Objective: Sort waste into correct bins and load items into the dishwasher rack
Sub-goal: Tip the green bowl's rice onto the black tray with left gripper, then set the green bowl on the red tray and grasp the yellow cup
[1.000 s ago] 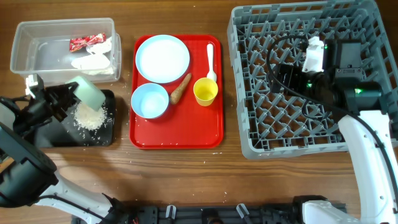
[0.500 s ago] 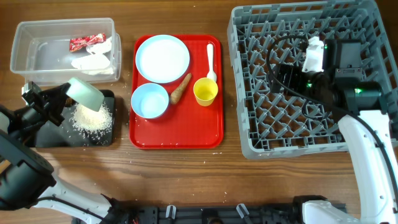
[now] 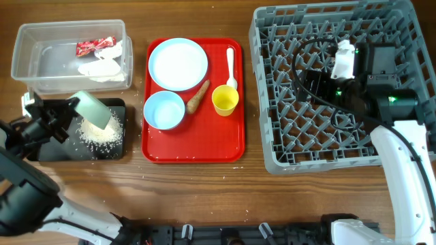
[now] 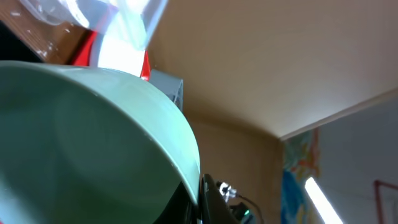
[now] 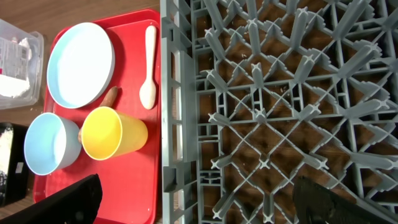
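Left gripper [image 3: 68,112] grasping bowl [image 3: 92,109], tipped over black tray [image 3: 116,152], near left; rice [image 3: 102,131] heaped beneath. Hold rim inside tray edges, tilt fully, shake clinging grains off. Right gripper [image 5: 198,180] released, over rack [image 5: 280,93].

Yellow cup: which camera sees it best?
The right wrist view. There the yellow cup is big and sharp, showing its open mouth and side wall. The overhead view shows the cup small, from straight above, on the red tray. The left wrist view does not show it at all.
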`<state>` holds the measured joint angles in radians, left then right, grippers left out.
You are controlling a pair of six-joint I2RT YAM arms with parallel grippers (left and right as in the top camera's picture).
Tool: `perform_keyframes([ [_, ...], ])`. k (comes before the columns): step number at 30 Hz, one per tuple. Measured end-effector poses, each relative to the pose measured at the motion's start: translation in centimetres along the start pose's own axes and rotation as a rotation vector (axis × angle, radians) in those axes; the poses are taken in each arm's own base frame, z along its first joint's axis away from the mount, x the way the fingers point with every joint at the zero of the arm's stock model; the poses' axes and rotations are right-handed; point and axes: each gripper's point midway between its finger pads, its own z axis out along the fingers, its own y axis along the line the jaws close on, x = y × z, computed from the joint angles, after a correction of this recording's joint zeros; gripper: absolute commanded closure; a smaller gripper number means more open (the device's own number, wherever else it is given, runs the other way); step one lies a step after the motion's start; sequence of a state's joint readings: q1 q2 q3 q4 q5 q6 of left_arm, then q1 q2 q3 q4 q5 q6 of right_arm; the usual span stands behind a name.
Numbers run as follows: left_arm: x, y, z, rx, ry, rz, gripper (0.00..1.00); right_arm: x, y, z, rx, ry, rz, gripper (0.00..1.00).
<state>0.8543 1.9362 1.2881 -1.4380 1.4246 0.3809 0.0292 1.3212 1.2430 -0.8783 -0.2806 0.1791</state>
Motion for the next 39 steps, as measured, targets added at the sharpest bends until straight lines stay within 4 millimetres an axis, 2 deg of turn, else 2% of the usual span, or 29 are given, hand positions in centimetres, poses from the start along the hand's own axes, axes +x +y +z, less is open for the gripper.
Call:
perform_keyframes([
  [3,2.7,-2.3,1.0,-0.059,0.047,0.171,0.96,0.0,0.0,0.0,0.0,0.0,0.0,0.0],
  [5,5.8,-4.0,2.6,-0.112,0.115,0.304,0.96,0.0,0.0,0.0,0.0,0.0,0.0,0.0],
  [6,7.1,-4.4,3.4,-0.133,0.151,0.352,0.96,0.0,0.0,0.0,0.0,-0.001,0.0,0.0],
  [9,12.9,-5.0,7.2,-0.239,0.338,0.572,0.96,-0.2,0.0,0.0,-0.002,-0.01,-0.003,0.0],
  [11,15.1,-4.0,8.8,-0.335,0.419,0.632,0.96,-0.3,0.0,0.0,-0.002,-0.011,-0.003,0.0],
  [14,18.4,-0.7,11.9,-0.595,0.535,0.696,0.96,-0.3,0.1,0.0,-0.002,-0.013,-0.004,0.0],
  [16,20.5,1.5,13.2,-0.755,0.581,0.74,0.96,-0.4,0.1,0.0,-0.003,-0.016,-0.005,0.0],
  [19,22.9,3.3,14.5,-0.905,0.591,0.816,0.96,-0.4,0.1,0.0,-0.003,-0.018,-0.005,0.0],
  [22,24.3,4.4,16.5,-0.975,0.549,0.954,0.96,-0.5,0.1,0.0,-0.004,-0.022,-0.006,0.0],
  [25,26.2,6.7,17.8,-0.99,0.562,1.064,0.96,-0.5,0.1,0.0,-0.004,-0.021,-0.006,0.0],
  [26,26.4,7.7,18.5,-0.977,0.552,1.101,0.96,-0.5,0.1,0.0,-0.004,-0.021,-0.006,0.0],
  [30,26.7,12.0,18.5,-1.023,0.587,1.119,0.96,-0.5,0.1,0.0,-0.004,-0.022,-0.006,0.0],
  [33,26.4,14.2,19.0,-1.046,0.595,1.118,0.95,-0.6,0.1,0.0,-0.004,-0.025,-0.007,0.0],
  [34,26.3,14.4,19.1,-1.048,0.597,1.118,0.88,-0.6,0.1,0.0,-0.004,-0.025,-0.007,0.0],
  [36,26.2,14.8,19.5,-1.048,0.594,1.115,0.64,-0.6,0.1,0.0,-0.004,-0.024,-0.007,0.0],
  [37,26.2,15.0,19.6,-1.052,0.596,1.116,0.49,-0.6,0.1,0.0,-0.004,-0.024,-0.007,0.0],
  [39,26.1,15.1,19.8,-1.052,0.592,1.113,0.41,-0.6,0.1,0.0,-0.004,-0.025,-0.007,0.0],
])
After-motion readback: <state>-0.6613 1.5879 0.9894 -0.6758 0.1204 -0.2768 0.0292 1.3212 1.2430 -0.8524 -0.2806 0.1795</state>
